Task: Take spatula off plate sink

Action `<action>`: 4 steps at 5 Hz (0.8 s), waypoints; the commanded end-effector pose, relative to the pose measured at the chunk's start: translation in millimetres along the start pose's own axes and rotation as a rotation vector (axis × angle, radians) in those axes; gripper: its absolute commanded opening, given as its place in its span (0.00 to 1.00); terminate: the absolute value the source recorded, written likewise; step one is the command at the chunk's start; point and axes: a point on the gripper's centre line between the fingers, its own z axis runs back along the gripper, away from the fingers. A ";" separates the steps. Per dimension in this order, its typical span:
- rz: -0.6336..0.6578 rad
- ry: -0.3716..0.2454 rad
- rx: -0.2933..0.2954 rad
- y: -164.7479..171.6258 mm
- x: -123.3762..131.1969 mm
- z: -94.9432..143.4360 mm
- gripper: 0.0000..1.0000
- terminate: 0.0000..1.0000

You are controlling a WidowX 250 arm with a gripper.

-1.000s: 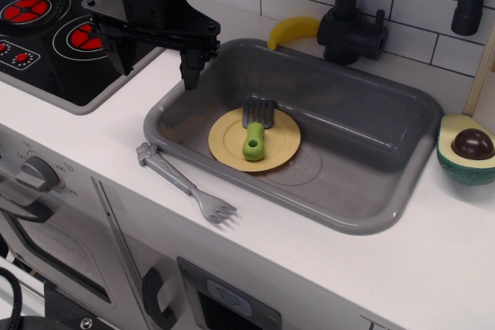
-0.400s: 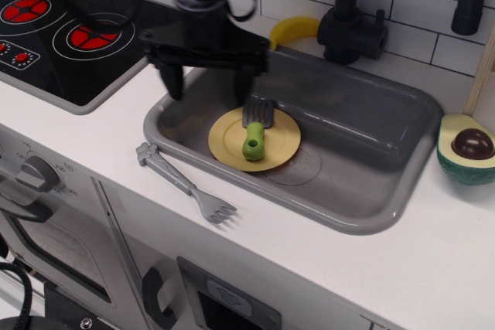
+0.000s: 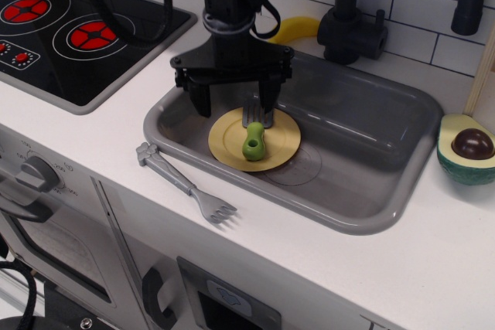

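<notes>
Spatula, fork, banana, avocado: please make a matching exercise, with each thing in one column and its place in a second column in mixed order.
Things:
1. spatula
2. fork
3. banana
4. avocado half

Places:
A. counter, right of the sink
B. on the plate
C. behind the sink, by the faucet
D. counter, in front of the sink

Pairs: 1-B, 2-D, 3-C, 4-A

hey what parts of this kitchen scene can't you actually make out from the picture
- Back edge of the plate and the tip of the spatula blade: covered by the gripper.
- How high the gripper fingers hang above the plate: one view only, cannot tell.
- A small part of the banana: behind the arm.
- Stovetop: cut off by the left edge.
- Avocado: cut off by the right edge.
- Faucet top: cut off by the top edge.
</notes>
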 end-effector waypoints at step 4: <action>0.067 -0.063 0.032 -6.1 -0.2 -41.8 1.00 0.00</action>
